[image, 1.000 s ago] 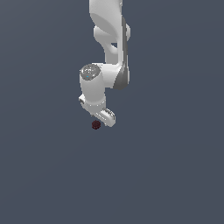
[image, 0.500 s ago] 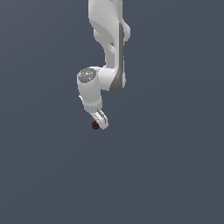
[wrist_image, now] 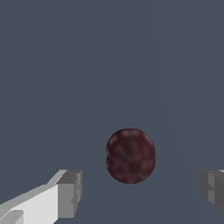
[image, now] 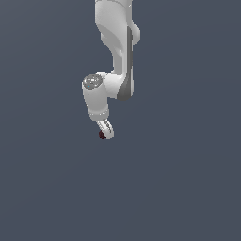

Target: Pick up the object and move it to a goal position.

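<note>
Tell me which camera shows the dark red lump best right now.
The wrist view: the lump appears large and unobstructed between the open pincer's fingers. The exterior view shows only a tiny dark speck beside the pincer tip.

Background: flat slate blue-grey all over both views, no pattern, no visible edge or texture. Arm [image: 115,56] in the upper centre of the exterior view: glossy white shell, mid-grey panel along the side of the elbow link, grey round cap on the joint at centre-left. Gripper [image: 106,132] white, same finish. Object [image: 101,135] just below centre of the exterior view: tiny dark maroon speck against the white. In the wrist view the object [wrist_image: 131,155] is dark red-maroon with a mottled, blotchy pattern of lighter reddish patches and darker edges. Fingers [wrist_image: 65,194] at the lower corners of the wrist view: white body, grey pads with flat shaded faces.
</note>
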`<control>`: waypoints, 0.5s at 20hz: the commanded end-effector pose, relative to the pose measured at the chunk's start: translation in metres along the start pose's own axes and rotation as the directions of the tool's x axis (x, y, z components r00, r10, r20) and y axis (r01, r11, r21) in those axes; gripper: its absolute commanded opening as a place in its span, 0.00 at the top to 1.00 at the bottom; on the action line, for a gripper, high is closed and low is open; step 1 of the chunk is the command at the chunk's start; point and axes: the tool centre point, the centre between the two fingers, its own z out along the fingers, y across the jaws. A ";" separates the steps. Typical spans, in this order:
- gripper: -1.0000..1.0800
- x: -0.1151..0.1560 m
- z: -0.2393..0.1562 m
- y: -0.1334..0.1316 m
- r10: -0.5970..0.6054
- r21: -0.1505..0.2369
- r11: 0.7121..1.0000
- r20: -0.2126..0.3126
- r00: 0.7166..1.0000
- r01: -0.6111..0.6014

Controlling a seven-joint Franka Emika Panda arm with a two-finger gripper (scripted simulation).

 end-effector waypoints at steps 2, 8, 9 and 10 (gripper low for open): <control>0.04 0.000 0.003 0.000 0.000 0.000 1.000 0.000 1.000 0.000; 0.04 0.000 0.026 0.001 0.003 0.000 1.000 0.000 1.000 -0.003; 0.04 0.000 0.031 0.001 0.004 0.000 1.000 0.000 1.000 -0.004; 0.04 -0.001 0.036 0.001 0.004 0.000 1.000 0.000 1.000 -0.004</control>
